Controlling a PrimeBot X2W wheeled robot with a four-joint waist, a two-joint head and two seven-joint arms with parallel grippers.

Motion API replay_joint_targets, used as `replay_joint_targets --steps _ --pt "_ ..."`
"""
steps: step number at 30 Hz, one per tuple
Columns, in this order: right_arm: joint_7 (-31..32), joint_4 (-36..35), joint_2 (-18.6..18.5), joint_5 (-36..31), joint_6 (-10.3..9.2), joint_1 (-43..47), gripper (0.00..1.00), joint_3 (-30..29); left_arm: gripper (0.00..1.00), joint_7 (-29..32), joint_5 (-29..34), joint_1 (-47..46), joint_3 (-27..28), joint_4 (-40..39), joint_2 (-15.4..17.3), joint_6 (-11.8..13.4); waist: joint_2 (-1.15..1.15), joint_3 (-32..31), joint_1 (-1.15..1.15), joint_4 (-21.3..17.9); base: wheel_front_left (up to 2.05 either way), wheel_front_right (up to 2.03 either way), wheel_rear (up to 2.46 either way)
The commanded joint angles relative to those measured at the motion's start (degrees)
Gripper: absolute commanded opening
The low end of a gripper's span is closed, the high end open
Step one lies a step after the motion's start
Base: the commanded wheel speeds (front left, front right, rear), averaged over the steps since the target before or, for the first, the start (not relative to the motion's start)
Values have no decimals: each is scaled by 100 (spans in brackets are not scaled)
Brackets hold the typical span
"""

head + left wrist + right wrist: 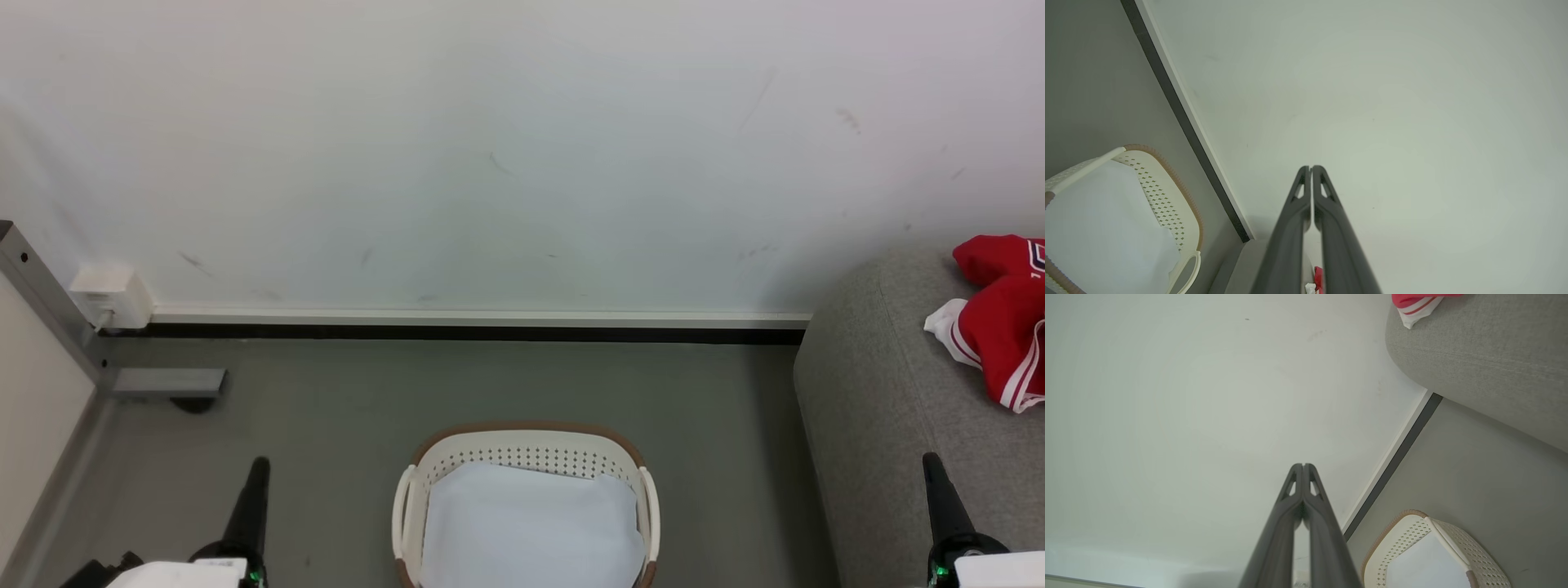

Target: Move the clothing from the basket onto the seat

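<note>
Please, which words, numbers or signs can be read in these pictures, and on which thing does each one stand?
No text can be read.
On the clothing, lying on the seat: printed lettering at the head view's right edge, cut off, not readable.
On the basket, the pale sheet and the wall box: no text seen.

The basket stands on the floor in the near middle, with a sheet lying in it. The wall runs across the far side, well behind the basket. The sofa sits to the right of the basket, its far end at the wall. The jersey lies on the sofa, towards the far right. A small box sits low on the wall at the far left. The left gripper is left of the basket over the floor. The right gripper is at the near right, over the sofa.
</note>
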Motion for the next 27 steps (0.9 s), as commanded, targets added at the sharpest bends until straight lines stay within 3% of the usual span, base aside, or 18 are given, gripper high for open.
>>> replay_joint_targets --steps 1,27 --pt "40 -41 -51 163 -10 -87 0 -21 0 42 -153 -89 37 -33 23 -48 0 4 0 2 0 0 0" --pt "296 -113 -53 1250 -13 -200 0 -103 0 310 -1149 -216 137 -50 -16 -106 0 76 0 33 0 0 0"
